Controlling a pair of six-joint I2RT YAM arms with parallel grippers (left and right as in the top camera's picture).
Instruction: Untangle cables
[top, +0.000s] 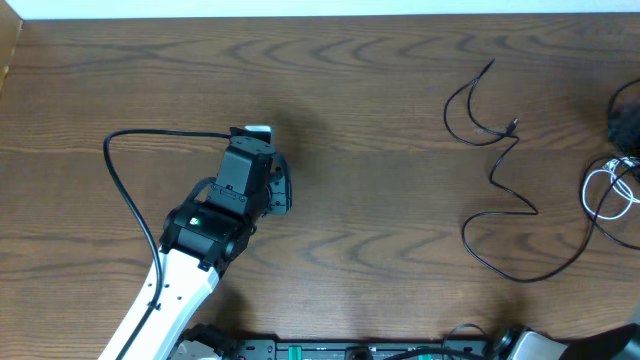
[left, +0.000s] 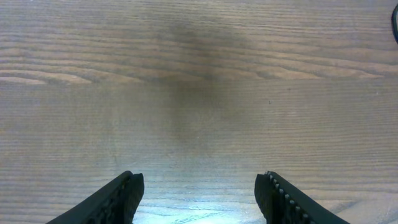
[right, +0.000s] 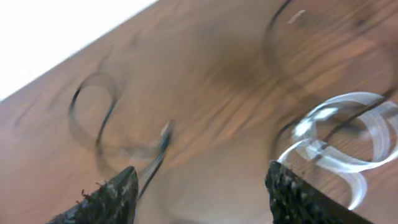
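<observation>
The left gripper (left: 199, 178) hangs over bare wood on the left half of the desk (top: 380, 200), well apart from both cables. In its wrist view the jaws are released, spread wide with only wood grain between them. A thick black cord (top: 118, 175) fixed to the left arm loops out to the left of it.

The black cable (top: 491, 174) lies on the right half of the desk. It starts in a curl at the far side, zigzags toward the near side, then sweeps right toward the white cable (top: 588, 182). The white cable sits coiled in loose loops at the right edge, where the two cords cross each other.

The right gripper (right: 200, 175) is above that right-hand area. Its wrist view is blurred, but the jaws stand released and apart, grasping nothing. The white loops (right: 348, 99) lie just beyond the right fingertip with a dark cord running through them, and a black loop (right: 99, 146) lies beyond the left one
</observation>
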